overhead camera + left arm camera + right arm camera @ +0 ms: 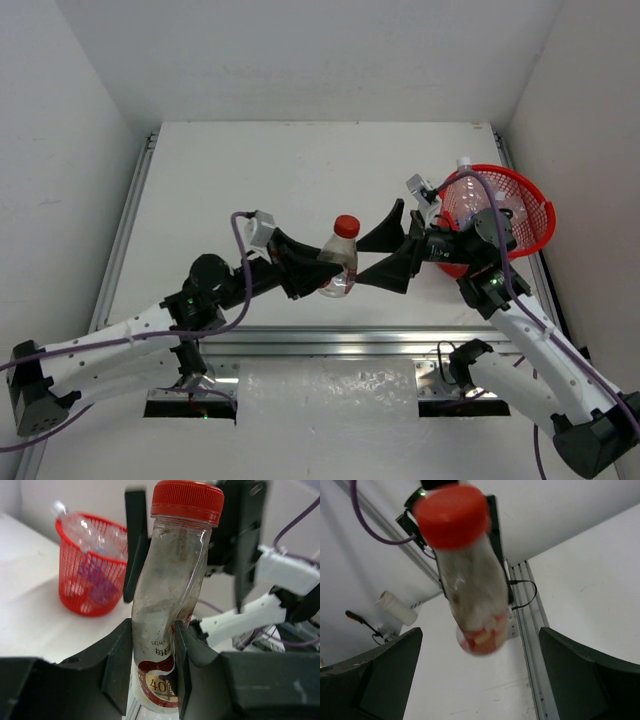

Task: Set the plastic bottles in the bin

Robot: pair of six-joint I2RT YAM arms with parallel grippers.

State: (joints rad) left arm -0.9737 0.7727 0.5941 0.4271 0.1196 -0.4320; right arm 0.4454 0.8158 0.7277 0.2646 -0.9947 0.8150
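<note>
Left wrist view: the left gripper (152, 652) is clamped on the lower body of the red-capped bottle (172, 580), held upright, right of the bin (547, 212). The right gripper (362, 262), between bottle and bin, gapes wide, holding nothing. The bottle is judged light, thin-walled and dented; take it at the stiffer neck.

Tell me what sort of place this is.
Probably a robot test cell: a white table boxed in by plain walls, an aluminium rail at its near edge, and a red basket holding bottles.
</note>
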